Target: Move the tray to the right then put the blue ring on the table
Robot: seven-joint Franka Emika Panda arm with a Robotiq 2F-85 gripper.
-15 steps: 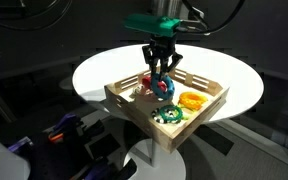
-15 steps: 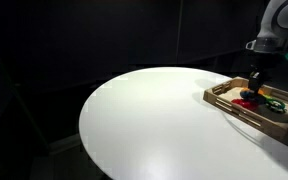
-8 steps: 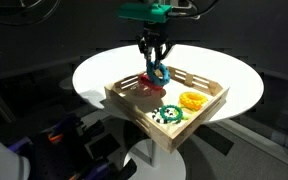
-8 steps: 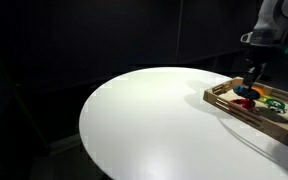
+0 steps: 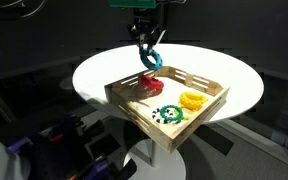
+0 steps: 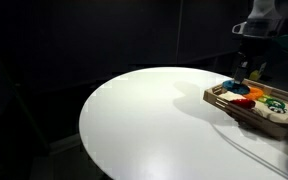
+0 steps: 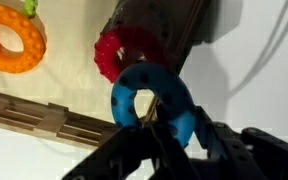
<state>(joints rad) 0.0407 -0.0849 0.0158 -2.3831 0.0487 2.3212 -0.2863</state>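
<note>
Above the shallow light-wood slatted tray [image 5: 134, 115], the gripper [image 5: 148, 52] is clamped on the small bright-blue bumpy-edged toy ring [image 5: 154, 63], clear of the tray. Placing appears underway; the next move calls for carrying it over bare round white table [image 5: 94, 70] and lowering.

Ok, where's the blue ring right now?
In an exterior view the blue ring is held in the gripper above the far part of the tray, over the red ring.

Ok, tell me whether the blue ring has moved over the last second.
Yes. The blue ring has gone up: it sat low inside the tray and now hangs above the tray's far wall, clamped in the tool.
</note>
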